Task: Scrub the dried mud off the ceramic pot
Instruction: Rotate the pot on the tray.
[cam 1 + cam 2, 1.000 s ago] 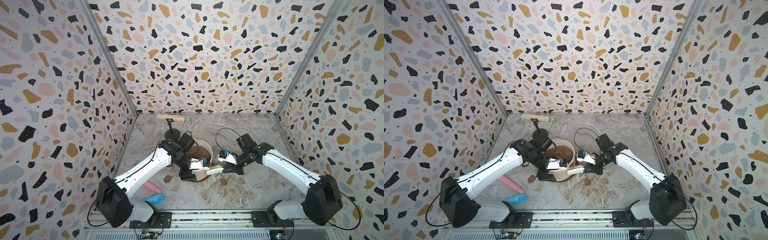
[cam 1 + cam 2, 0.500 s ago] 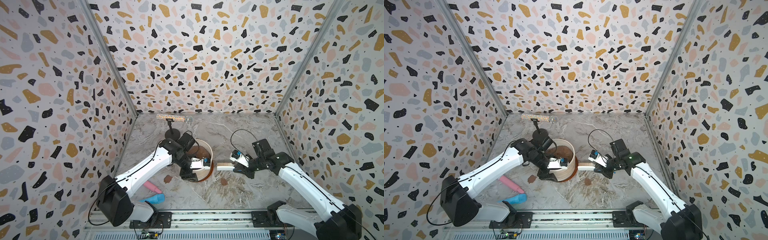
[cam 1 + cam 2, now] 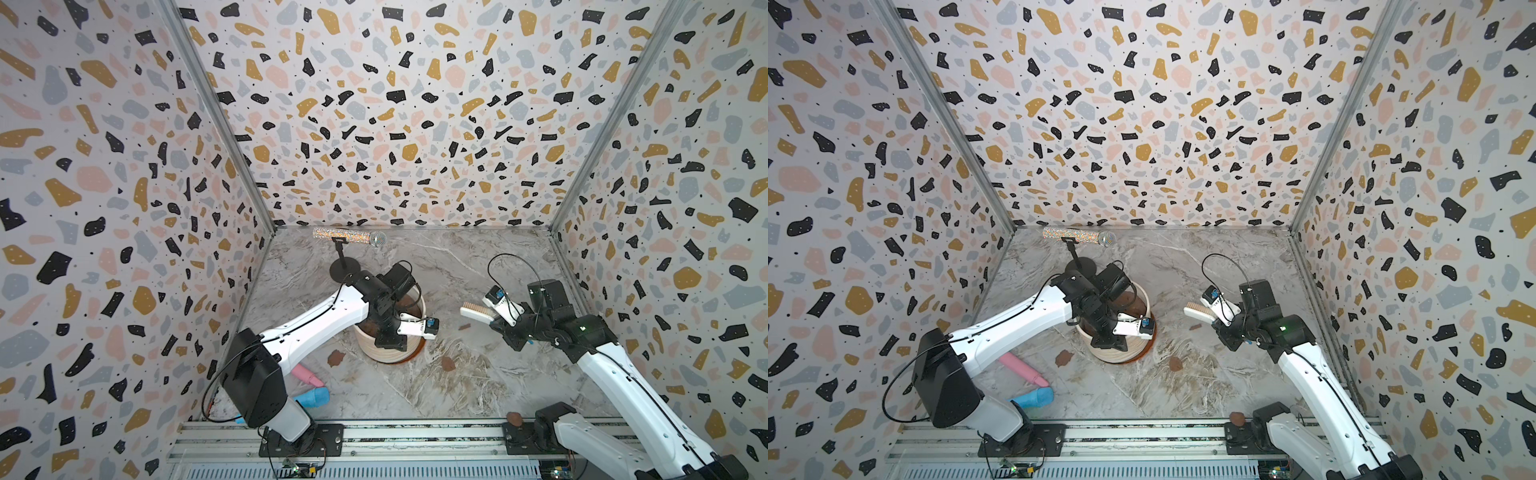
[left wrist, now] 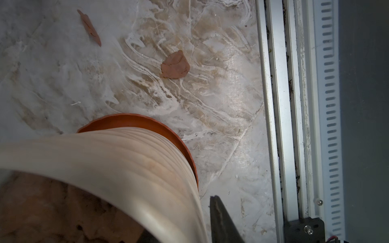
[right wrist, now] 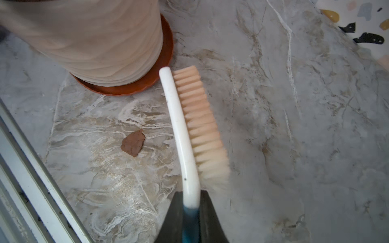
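While the ceramic pot [image 3: 370,351] stands upright in its brown saucer [image 3: 417,351] on the marble table [image 3: 478,399], slightly toward 9 o'clock from the table's centre in both top views, the left gripper [image 3: 390,344] sits over the pot's 6 o'clock rim. Left wrist view: one finger [image 4: 221,218] hangs outside the ribbed wall, just beside it. The jaws straddle the rim; whether they press on the wall I cannot tell.

Right gripper [image 3: 496,318]: jaws clamped on the handle of a white brush [image 3: 476,313], at 3 o'clock from the pot and well apart from it. Its tan bristles face 12 o'clock.

Flakes of dried mud [image 3: 336,357] lie loose on the table. The first is at 8 o'clock from the pot, near the saucer. A second flake [image 3: 448,363] is at 4 o'clock, and a small third flake [image 3: 463,327] at 3 o'clock, just 6 o'clock of the brush tip.

Glitter microphone [image 3: 349,237] on a stand at 11 o'clock, by the back wall. Pink object [image 3: 307,376] and blue object [image 3: 313,397] at 7 o'clock.
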Motion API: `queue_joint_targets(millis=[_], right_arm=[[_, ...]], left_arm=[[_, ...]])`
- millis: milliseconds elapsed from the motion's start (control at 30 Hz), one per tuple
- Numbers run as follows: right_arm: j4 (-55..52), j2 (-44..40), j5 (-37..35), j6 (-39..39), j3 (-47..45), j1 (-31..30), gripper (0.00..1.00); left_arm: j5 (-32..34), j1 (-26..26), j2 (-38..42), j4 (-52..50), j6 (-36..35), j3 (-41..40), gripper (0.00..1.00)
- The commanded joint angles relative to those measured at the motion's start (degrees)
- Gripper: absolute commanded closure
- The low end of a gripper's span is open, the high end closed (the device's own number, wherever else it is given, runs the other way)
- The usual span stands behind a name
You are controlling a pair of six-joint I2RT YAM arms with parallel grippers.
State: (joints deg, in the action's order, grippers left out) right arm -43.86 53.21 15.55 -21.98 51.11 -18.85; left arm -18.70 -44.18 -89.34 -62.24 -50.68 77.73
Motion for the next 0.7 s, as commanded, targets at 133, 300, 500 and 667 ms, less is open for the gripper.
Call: queue_joint_targets(millis=[133,300,500,667], right_arm=[[2.46,-1.89,-2.71,2.88,2.32,2.84,1.0],[3.1,-2.37,-2.15,1.8,2.91,2.87,1.0],[1.5,-2.59,5.72,-2.58,2.72,2.88,1.0],[-8.43,-0.69,29.68,-19.33,4.32,2.81,1.0]], left_arm=[[-2.58,-2.3,-1.1,-4.22,-9.32,2.82,0.81],[-1.59,-2.31,-3.03,-9.36,-17.15,6.29,0.94],[-3.67,-2.31,-3.05,-18.86,-28.98,8.49,1.0],[7.48,-0.89,0.48,-22.5,-35.4,4.04,0.91]])
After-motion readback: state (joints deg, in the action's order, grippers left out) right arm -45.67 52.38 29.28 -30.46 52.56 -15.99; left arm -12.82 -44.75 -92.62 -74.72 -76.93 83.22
